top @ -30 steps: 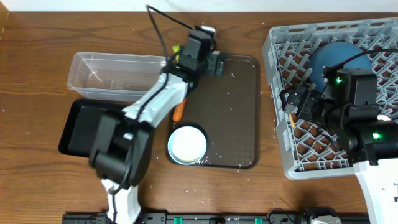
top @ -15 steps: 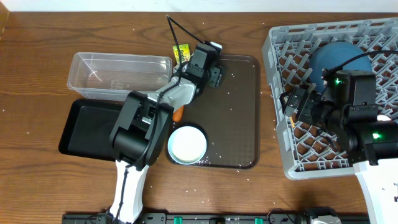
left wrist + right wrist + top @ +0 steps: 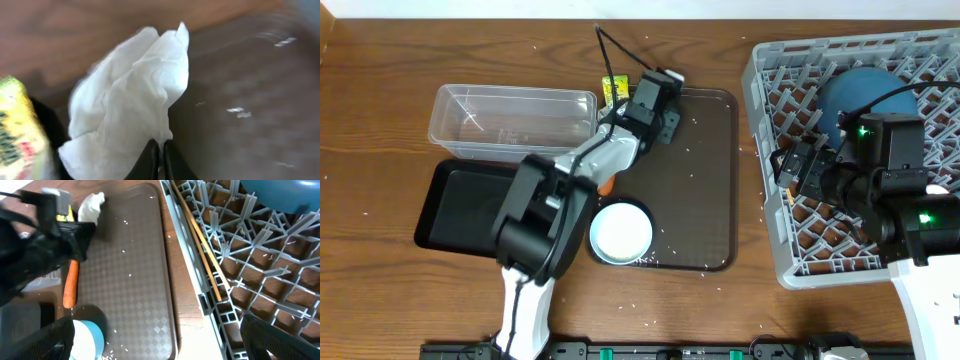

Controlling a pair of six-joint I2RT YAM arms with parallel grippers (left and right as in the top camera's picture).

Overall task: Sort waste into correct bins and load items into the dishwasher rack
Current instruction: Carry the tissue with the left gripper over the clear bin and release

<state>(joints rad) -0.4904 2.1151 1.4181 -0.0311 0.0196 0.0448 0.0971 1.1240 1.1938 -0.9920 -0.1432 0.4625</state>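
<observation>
My left gripper (image 3: pixel 161 150) is shut on the lower edge of a crumpled white tissue (image 3: pixel 130 100) at the back left corner of the brown serving tray (image 3: pixel 690 180). The tissue (image 3: pixel 91 205) also shows in the right wrist view, beyond the left gripper (image 3: pixel 663 100). A yellow-green wrapper (image 3: pixel 17 130) lies right beside it, on the tray's corner. An orange carrot (image 3: pixel 607 183) and a white bowl with a light-blue rim (image 3: pixel 621 232) rest on the tray's left side. My right gripper (image 3: pixel 790 170) hangs open over the dishwasher rack's left edge (image 3: pixel 770 230), empty (image 3: pixel 157 345).
The dark-blue dish (image 3: pixel 860 90) and the wooden chopsticks (image 3: pixel 200 245) sit in the rack. The clear tub (image 3: pixel 510 120) and the black tray (image 3: pixel 460 205) lie left of the serving tray. Rice grains (image 3: pixel 645 262) are scattered near the bowl.
The left gripper has come down at the tray's back corner and closed on the tissue. The right arm has not moved.
</observation>
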